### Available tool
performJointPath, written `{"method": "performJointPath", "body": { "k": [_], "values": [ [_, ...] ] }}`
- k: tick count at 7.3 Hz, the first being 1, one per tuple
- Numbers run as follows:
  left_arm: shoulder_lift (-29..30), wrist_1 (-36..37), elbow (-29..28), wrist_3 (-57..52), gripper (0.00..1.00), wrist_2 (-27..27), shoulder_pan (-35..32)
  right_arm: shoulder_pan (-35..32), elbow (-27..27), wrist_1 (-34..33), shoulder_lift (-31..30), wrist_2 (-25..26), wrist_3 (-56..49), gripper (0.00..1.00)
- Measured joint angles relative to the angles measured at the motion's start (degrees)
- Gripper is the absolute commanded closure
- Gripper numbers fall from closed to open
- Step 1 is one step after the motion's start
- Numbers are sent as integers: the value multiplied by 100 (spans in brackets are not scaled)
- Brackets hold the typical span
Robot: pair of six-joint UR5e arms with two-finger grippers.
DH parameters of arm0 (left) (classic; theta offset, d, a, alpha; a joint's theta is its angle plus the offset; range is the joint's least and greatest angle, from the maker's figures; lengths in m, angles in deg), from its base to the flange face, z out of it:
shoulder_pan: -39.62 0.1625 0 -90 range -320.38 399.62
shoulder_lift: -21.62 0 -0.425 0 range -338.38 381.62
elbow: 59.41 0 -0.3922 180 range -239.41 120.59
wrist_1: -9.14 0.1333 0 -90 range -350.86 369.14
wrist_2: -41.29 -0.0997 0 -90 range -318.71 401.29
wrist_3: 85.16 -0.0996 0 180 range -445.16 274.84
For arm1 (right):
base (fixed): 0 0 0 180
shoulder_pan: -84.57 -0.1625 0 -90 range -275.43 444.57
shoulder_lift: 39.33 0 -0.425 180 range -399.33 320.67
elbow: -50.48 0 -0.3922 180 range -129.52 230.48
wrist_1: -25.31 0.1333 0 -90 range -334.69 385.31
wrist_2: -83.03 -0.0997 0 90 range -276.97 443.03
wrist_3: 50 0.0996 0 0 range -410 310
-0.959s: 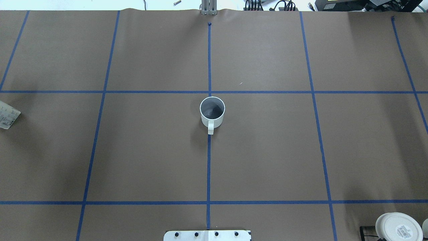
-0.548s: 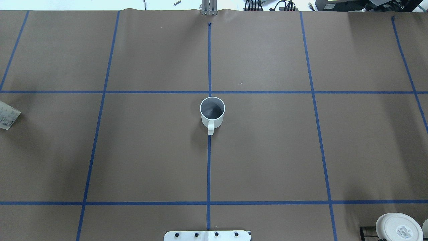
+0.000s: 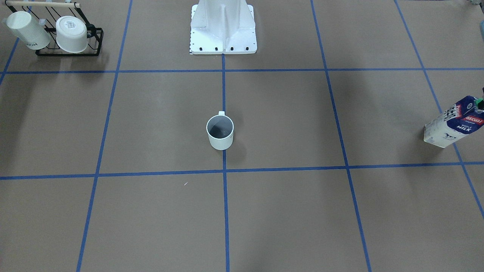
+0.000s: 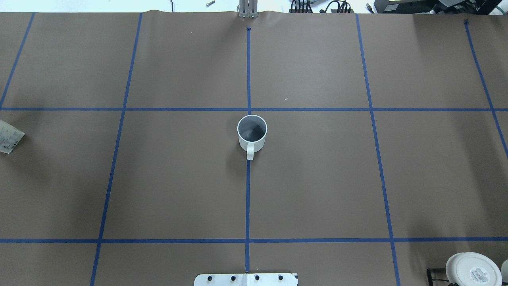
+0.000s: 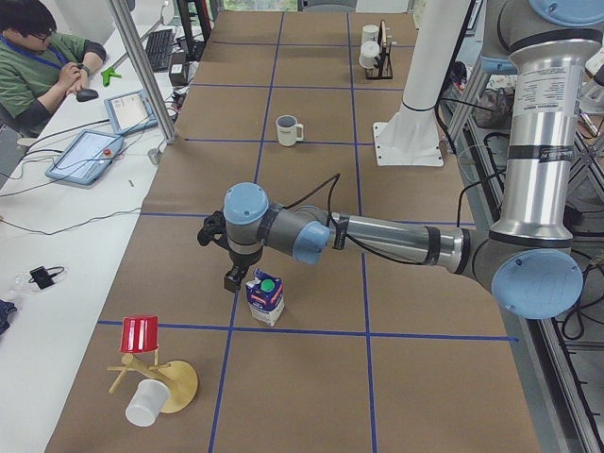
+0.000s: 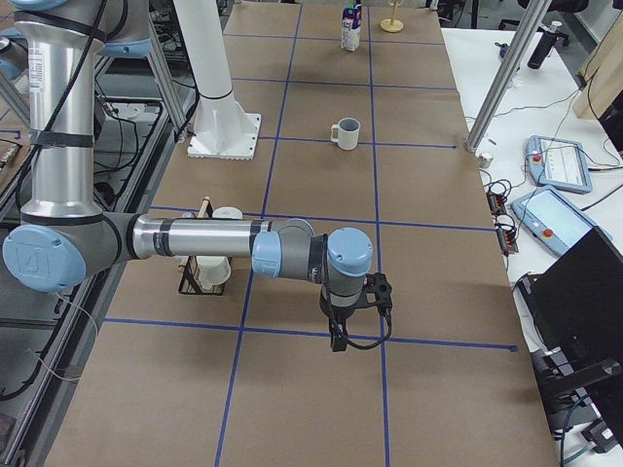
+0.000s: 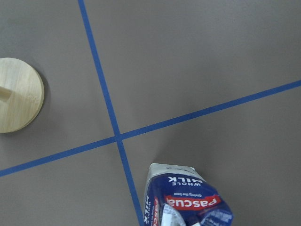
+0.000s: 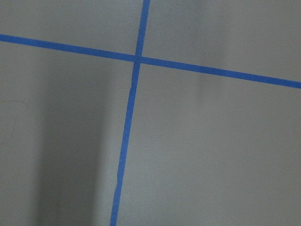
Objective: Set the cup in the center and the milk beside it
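The cup (image 4: pixel 252 133) stands upright on the center (image 4: pixel 278 137), on the blue tape line, its handle toward the robot; it also shows in the front view (image 3: pixel 220 132). The milk (image 3: pixel 452 122) stands far off on the robot's left, tilted in the front view, and shows at the overhead view's left edge (image 4: pixel 10 137). In the exterior left view my left gripper (image 5: pixel 233 281) hangs close beside the milk (image 5: pixel 266 296); it is open. The left wrist view shows the carton top (image 7: pixel 186 200) below. My right gripper (image 6: pixel 338 341) hangs over bare table; it is open.
A black wire rack (image 3: pixel 68 51) with two other white mugs stands near the robot's right side. A wooden stand (image 5: pixel 175 382) with a red cup and a white cup is beyond the milk. The white robot base (image 3: pixel 223 34) stands behind the cup. An operator (image 5: pixel 38 57) sits at the side table.
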Motion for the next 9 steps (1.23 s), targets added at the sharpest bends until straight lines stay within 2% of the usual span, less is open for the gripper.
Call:
{"method": "performJointPath", "body": {
  "k": [3,5,6,7,8,9],
  "values": [
    [-43,-669,-4,-507,7,31,96,5,19,-5,4,2,8,0],
    [-100,-820,-8,-804,4,45,396,8,30,-8,-3,-8,14,0],
    [-174,-820,-29,-1146,11,49,496,8,32,-8,-4,-9,19,0],
    [-233,-799,-37,-1394,33,59,536,9,33,-8,-4,-10,32,0],
    [-279,-789,-40,-1501,62,66,548,9,33,-8,-4,-9,57,0],
    [-329,-784,-44,-1543,76,71,548,9,33,-8,-5,-12,80,0]
  ]
}}
